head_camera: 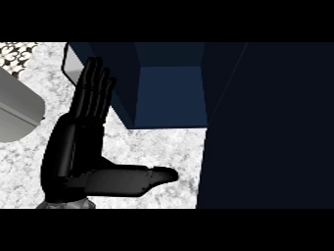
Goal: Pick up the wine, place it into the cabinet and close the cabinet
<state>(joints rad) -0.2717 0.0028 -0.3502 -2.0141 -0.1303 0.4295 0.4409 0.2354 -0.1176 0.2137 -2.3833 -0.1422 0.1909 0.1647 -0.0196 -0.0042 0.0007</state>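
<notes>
**Left hand open beside the cabinet**

Left hand (79,147) flat and open, fingers straight, thumb out to its right over the marbled counter (155,147). Just right of the fingertips: open navy cabinet (166,93); dark door (278,127) further right. Wine nowhere visible. Grey sink edge (7,108) to the left.
</notes>
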